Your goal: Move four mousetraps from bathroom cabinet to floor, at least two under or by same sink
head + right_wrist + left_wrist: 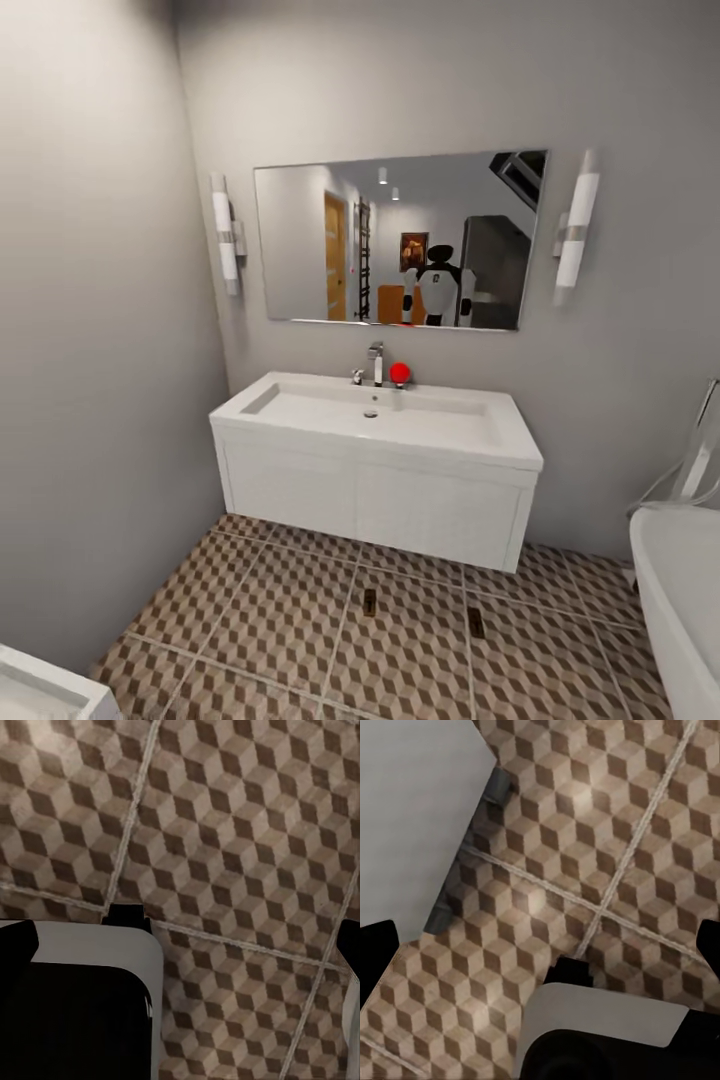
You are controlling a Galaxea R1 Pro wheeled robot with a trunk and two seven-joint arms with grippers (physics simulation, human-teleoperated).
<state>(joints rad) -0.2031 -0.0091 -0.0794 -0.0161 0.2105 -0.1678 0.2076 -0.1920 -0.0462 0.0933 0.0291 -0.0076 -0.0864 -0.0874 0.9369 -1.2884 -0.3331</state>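
Two mousetraps lie flat on the cube-patterned bathroom floor (250,620) just in front of the sink's vanity: one (369,601) below the basin's middle, the other (476,622) to its right. The white sink (375,412) with a chrome tap hangs on the far wall. The cabinet is out of direct view. In the left wrist view my left gripper (540,949) is open over bare tiles, its dark fingertips (375,949) at the frame's edges. My right gripper (184,941) is likewise open above the tiles, with nothing between its fingers.
A mirror (400,240) above the sink reflects the robot and an orange-brown piece of furniture behind it. A white bathtub (680,600) stands at the right and a white fixture (40,690) at the bottom left. A red ball (400,373) sits by the tap.
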